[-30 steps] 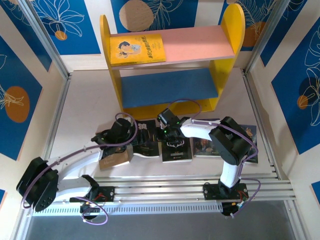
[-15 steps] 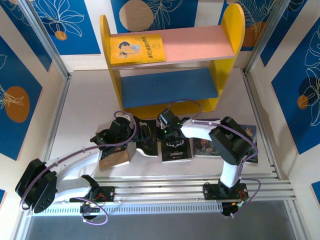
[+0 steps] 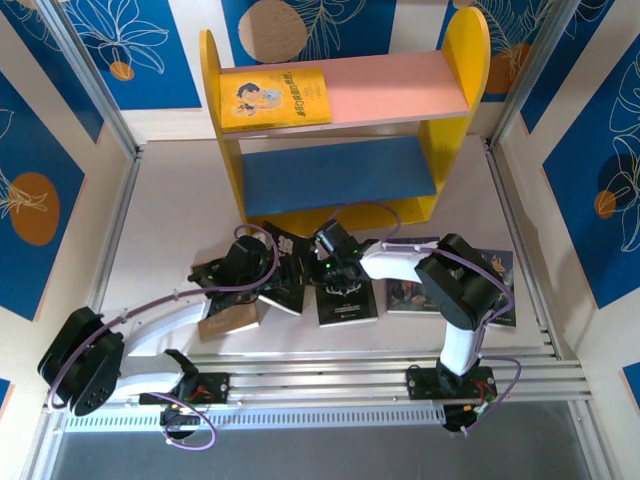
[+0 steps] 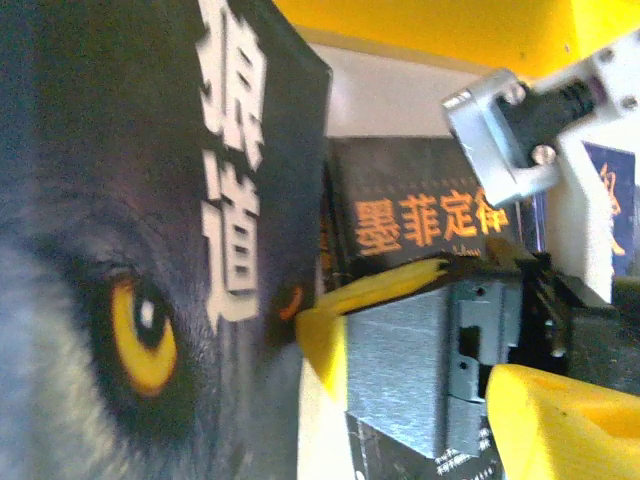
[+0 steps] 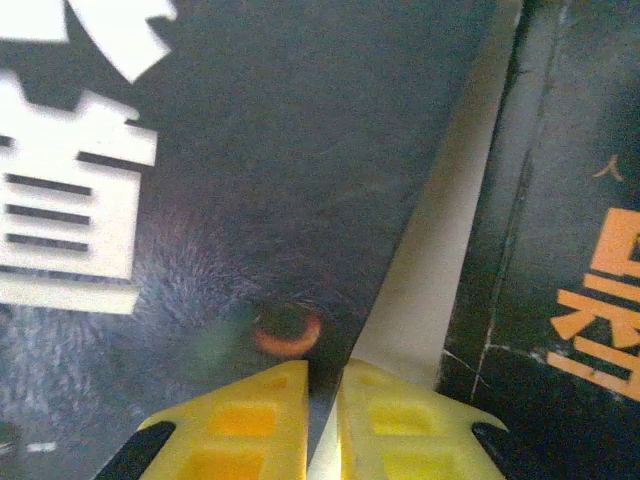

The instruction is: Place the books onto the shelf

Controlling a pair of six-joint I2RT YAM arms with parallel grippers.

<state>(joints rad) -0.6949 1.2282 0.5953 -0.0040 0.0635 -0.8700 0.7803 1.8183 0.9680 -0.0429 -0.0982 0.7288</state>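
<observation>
White table (image 3: 170,210) is spreading under the overhead camera, with the shelf (image 3: 462,70) standing at its far edge. Since a second ago the wolf-cover book (image 3: 285,262) is sitting higher and nearer the shelf, and the left arm is staying about where it was. The right gripper (image 3: 322,268) is meeting that book's right edge. The left gripper (image 3: 262,278) is lying just beside its left edge, jaws hard to make out from here. Along the table's near edge the brown book (image 3: 228,322), the orange-title book (image 3: 347,302), a fourth book (image 3: 408,292) and a fifth book (image 3: 503,268) are lying flat, the last partly hidden under the right arm. The pink board (image 3: 400,88) is carrying the yellow cartoon book (image 3: 275,98) at its left end.

From the left wrist, the wolf-cover book (image 4: 130,250) is looming blurred and cut off at the left. The left gripper (image 4: 410,365) is standing open, gripping nothing, one finger (image 4: 322,350) just beside the cover. The right gripper (image 4: 345,292) is pinching the book's edge, and the orange-title book (image 4: 430,220) is lying beyond.

From the right wrist, the right gripper (image 5: 322,385) is pressing both fingers together on the wolf-cover book's (image 5: 250,180) thin edge, beside the orange-title book (image 5: 560,250).
</observation>
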